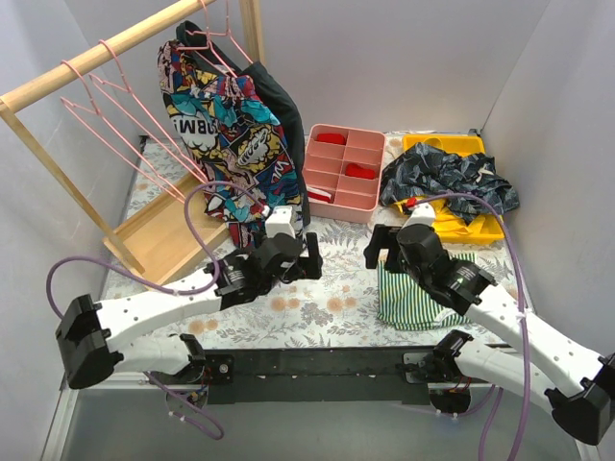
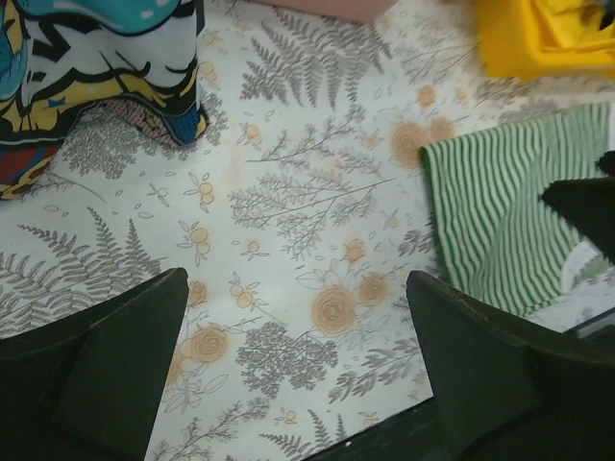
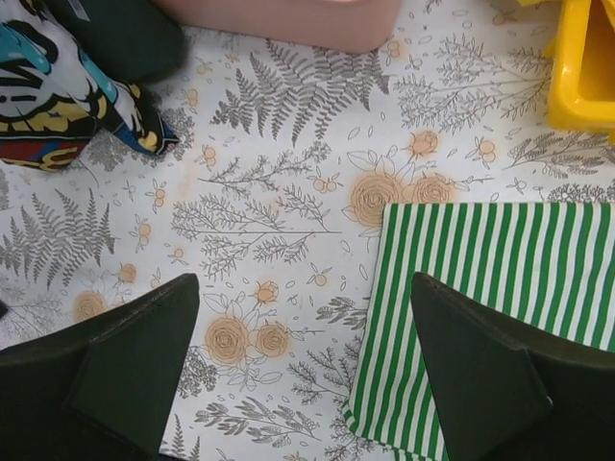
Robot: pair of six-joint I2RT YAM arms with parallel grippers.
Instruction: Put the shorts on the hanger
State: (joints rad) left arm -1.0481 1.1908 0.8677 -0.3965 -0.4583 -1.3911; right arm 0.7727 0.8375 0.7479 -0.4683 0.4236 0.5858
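Note:
The comic-print shorts (image 1: pixel 226 134) hang from a pink hanger (image 1: pixel 207 43) on the wooden rail, and their lower edge reaches the table. Their hem shows at the top left of the left wrist view (image 2: pixel 106 58) and of the right wrist view (image 3: pixel 58 86). Several other pink hangers (image 1: pixel 120 106) hang bare to the left on the rail. My left gripper (image 1: pixel 312 264) is open and empty, low over the floral table just right of the hem (image 2: pixel 298 355). My right gripper (image 1: pixel 380 248) is open and empty beside a green striped cloth (image 3: pixel 298 365).
Black shorts (image 1: pixel 283 106) hang behind the comic ones. A green striped cloth (image 1: pixel 418 293) lies under the right arm. A pink divided box (image 1: pixel 344 171) and a yellow tray (image 1: pixel 461 226) holding a dark blue patterned garment (image 1: pixel 447 178) stand at the back. The rack's wooden base (image 1: pixel 168 240) is at the left.

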